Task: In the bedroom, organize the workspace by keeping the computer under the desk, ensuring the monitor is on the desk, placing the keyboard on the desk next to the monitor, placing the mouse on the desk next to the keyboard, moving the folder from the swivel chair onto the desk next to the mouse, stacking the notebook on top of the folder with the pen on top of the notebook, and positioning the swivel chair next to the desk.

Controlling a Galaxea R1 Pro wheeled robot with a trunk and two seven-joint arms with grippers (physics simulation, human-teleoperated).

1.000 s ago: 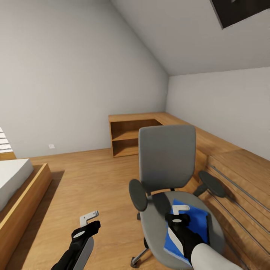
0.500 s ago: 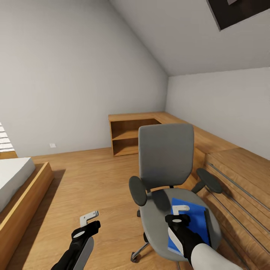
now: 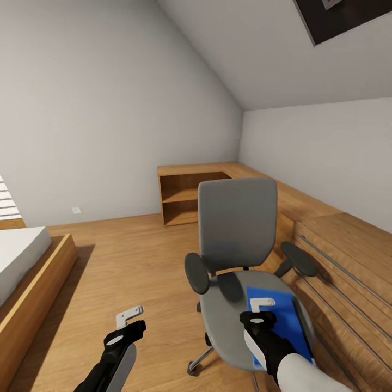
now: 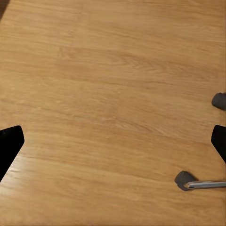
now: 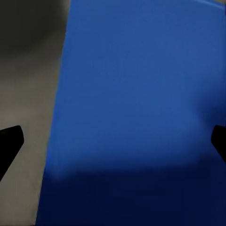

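The grey swivel chair [image 3: 236,223] stands in the middle of the room, its front facing me. On its seat [image 3: 226,321] the bright blue folder [image 3: 286,321] lies flat. My right gripper [image 3: 262,305] hovers open just above the folder's near-left part. In the right wrist view the folder [image 5: 141,94] lies between the gripper's [image 5: 113,141] spread fingertips, with grey seat [image 5: 28,94] beside it. My left gripper [image 3: 130,314] hangs open over bare floor left of the chair. The desk, computer, monitor, keyboard, mouse, notebook and pen are out of view.
A bed [image 3: 22,261] on a wooden frame stands at the left. A low light-wood shelf cabinet [image 3: 188,198] sits in the far corner, joined to a wooden ledge [image 3: 337,234] along the right wall. Under my left gripper [image 4: 113,141] are a caster [image 4: 185,180] and another [image 4: 219,100].
The whole view has shifted slightly. The chair and folder now sit a little differently against my right gripper, the folder reaching further to its right. Both arms keep their pose.
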